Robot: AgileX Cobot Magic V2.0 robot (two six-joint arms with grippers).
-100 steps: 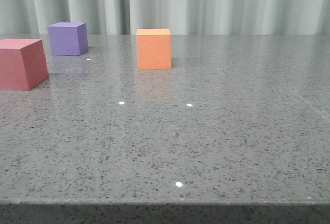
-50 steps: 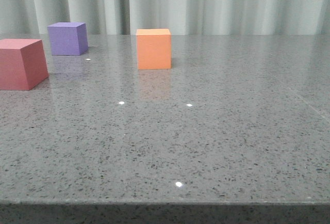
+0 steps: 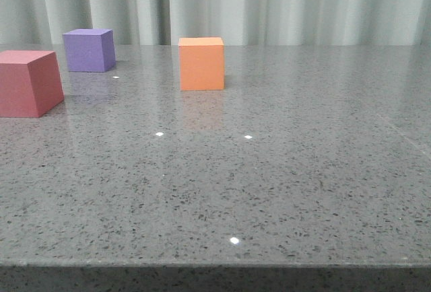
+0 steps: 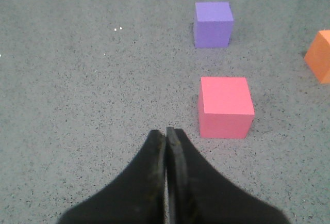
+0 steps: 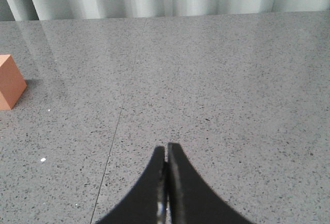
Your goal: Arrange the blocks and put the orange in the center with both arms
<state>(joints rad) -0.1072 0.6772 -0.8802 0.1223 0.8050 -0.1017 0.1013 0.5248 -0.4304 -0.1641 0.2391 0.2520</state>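
Grey speckled stone table (image 3: pixel 269 184), front view: three cubes stand on it, all apart from one another. The orange cube (image 3: pixel 201 63) sits left of the middle towards the far edge, the purple cube (image 3: pixel 89 50) further left and back, the red-pink cube (image 3: pixel 28 83) nearest, at the left edge of the view. Neither arm appears here.

Left wrist view: the left claw (image 4: pixel 166 136) has its fingers pressed together, holding nothing. The red-pink cube (image 4: pixel 226 107) lies just beside the fingertips, not touching; the purple cube (image 4: pixel 213 24) is well beyond; the orange cube (image 4: pixel 320 56) is partly cut off at the frame edge.

Right wrist view: the right claw (image 5: pixel 166 150) is likewise closed and empty above bare stone. The orange cube (image 5: pixel 10 82) lies well apart from it, at the frame edge.
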